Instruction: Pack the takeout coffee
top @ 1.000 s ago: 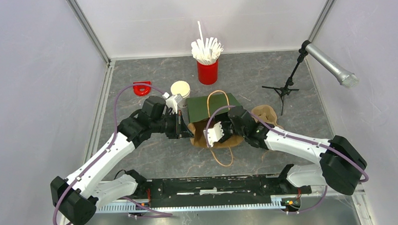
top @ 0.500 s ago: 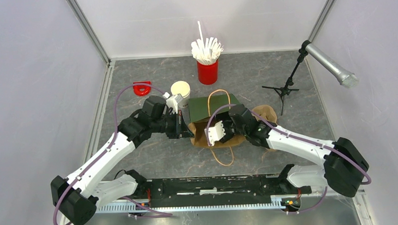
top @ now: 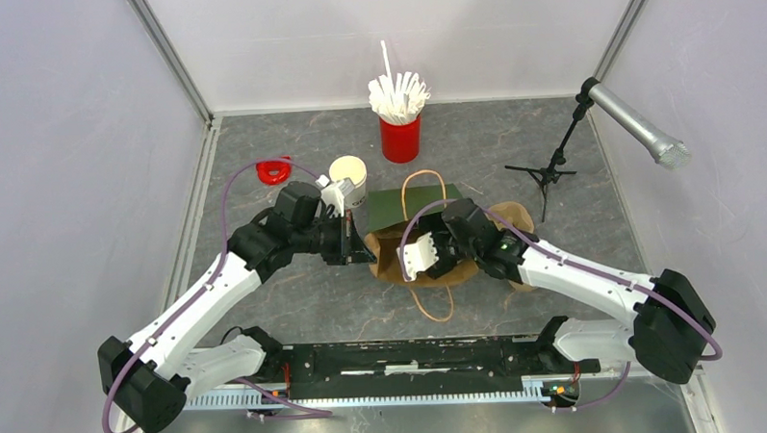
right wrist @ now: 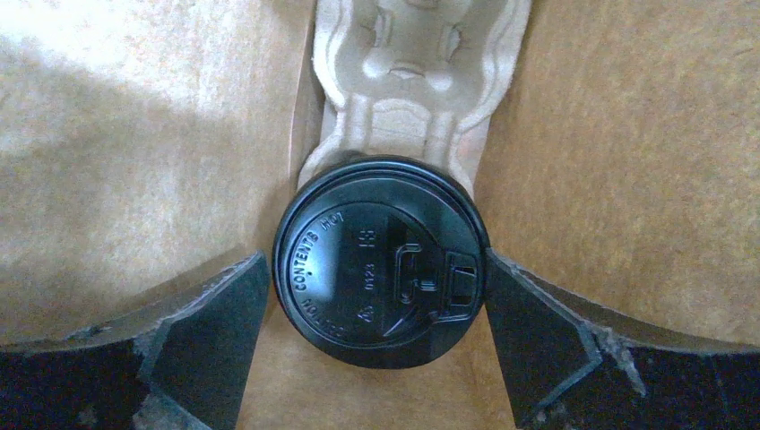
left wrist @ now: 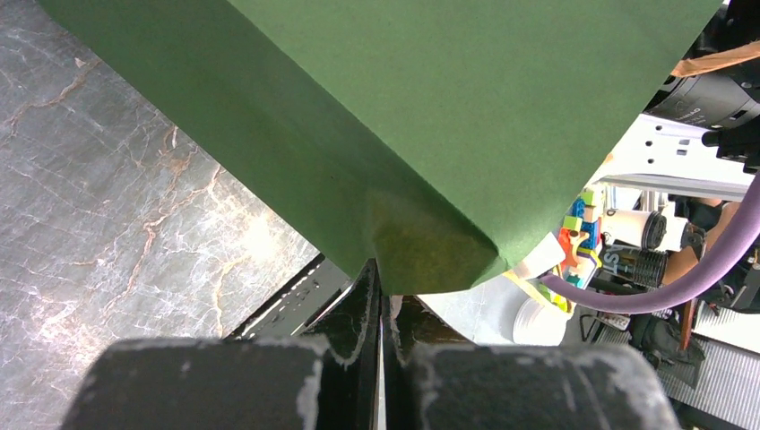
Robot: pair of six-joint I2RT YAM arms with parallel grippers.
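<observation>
Inside the paper bag [top: 398,204], the takeout coffee [right wrist: 381,255] sits on its pulp tray [right wrist: 417,54], flanked by the spread right gripper [right wrist: 376,273], which should rise straight up while the left gripper [left wrist: 381,282] pinches the bag's edge.

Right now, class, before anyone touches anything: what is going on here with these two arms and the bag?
The left gripper is shut on an edge of the green paper bag, pinching it. The right gripper reaches into the bag's brown inside, jaws spread wide on either side of the takeout coffee, seen from above by its black lid. The cup sits against a moulded pulp carrier inside the bag. Whether the fingers touch the lid is hard to tell.
</observation>
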